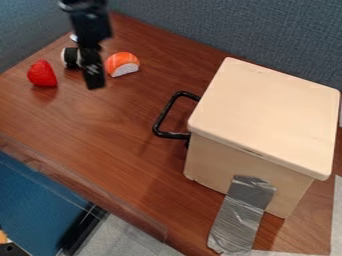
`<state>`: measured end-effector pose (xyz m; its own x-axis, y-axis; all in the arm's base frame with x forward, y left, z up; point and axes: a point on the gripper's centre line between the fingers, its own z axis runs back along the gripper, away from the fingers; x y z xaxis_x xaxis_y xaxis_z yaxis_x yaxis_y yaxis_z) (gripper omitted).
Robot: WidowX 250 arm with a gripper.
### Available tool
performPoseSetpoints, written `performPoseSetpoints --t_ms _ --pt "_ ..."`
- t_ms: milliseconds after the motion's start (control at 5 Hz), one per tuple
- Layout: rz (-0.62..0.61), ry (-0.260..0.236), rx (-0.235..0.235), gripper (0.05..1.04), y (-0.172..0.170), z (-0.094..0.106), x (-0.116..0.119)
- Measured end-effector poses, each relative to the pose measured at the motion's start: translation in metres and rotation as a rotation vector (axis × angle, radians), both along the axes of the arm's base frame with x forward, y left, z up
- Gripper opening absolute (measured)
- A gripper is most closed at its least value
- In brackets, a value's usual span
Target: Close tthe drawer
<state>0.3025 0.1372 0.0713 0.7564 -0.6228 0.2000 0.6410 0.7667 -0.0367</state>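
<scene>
The drawer (175, 135) is in the wooden box (267, 117) at the right of the table (93, 135); its black handle (162, 120) juts out toward the left. From this angle the box's top hides the drawer's front, so no gap can be made out; it looks shut or very nearly so. The gripper (94, 80) hangs at the upper left, near the toys (122, 64) and well apart from the handle; it is grasping nothing, but whether it is clenched or released cannot be told. The drawer is likely light and stiff, and should slide with little force. It hardly needs gripping: a level push on the middle of the handle's outer bar, straight toward the box, should seat it. The bar looks smooth, so an off-centre push could slip or skew the drawer. The tape (242, 212) running from box to table probably helps resist the shove.
</scene>
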Motion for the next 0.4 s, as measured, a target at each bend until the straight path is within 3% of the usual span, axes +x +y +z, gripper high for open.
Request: performPoseSetpoints --t_ms 200,400 --pt "0.056 0.000 0.030 1.000 0.014 0.020 -0.021" --pt "0.108 -0.033 0.047 1.000 0.031 0.049 -0.044"
